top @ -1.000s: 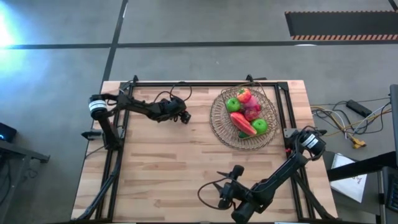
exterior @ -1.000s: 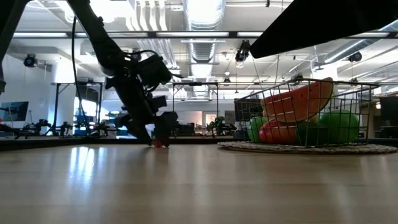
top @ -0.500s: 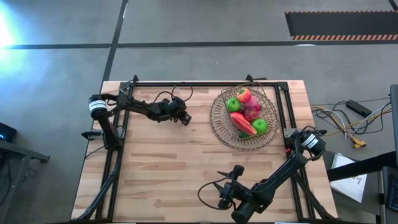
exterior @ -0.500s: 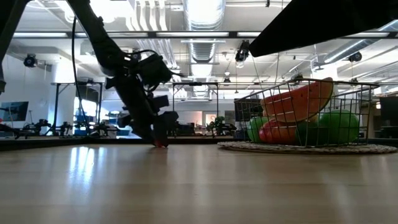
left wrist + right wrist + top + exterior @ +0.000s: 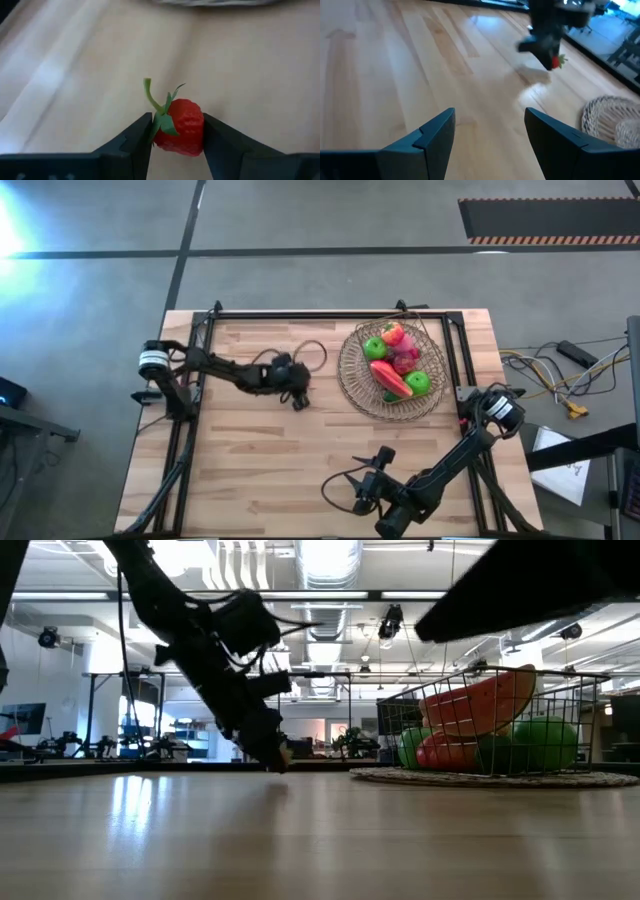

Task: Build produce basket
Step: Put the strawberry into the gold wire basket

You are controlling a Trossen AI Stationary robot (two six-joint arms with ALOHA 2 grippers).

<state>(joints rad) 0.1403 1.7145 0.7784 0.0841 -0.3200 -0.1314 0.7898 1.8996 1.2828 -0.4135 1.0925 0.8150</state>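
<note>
A small red strawberry (image 5: 182, 127) with a green leafy cap sits between the fingers of my left gripper (image 5: 176, 120), which is shut on it over the middle of the table (image 5: 298, 398). To its right, the round tan basket (image 5: 352, 385) holds green apples (image 5: 373, 348), a slice of watermelon (image 5: 390, 378), an orange-red tomato (image 5: 392, 333) and a pink peach (image 5: 405, 358). My right gripper (image 5: 490, 120) is open near the table's front edge (image 5: 350, 488), with nothing between its fingers. My left gripper pinches the strawberry between its two fingers. One finger is on the leafy cap end (image 5: 159, 125) and the other on the red side opposite (image 5: 199, 131). The fingers slant down from the table's left. The strawberry (image 5: 556, 61) hangs just clear of the wood.
Black frame rails (image 5: 330, 315) run along the table's far, left and right edges. Bare wood (image 5: 250, 450) lies between the two grippers. In the low view the basket (image 5: 500, 777) stands to the right of my left gripper (image 5: 280, 755).
My left gripper has taken hold of the strawberry, which lay on the table a second ago. It has gone toward the table's near edge and a little toward the basket, rolling its wrist, and carries the strawberry just above the wood.
</note>
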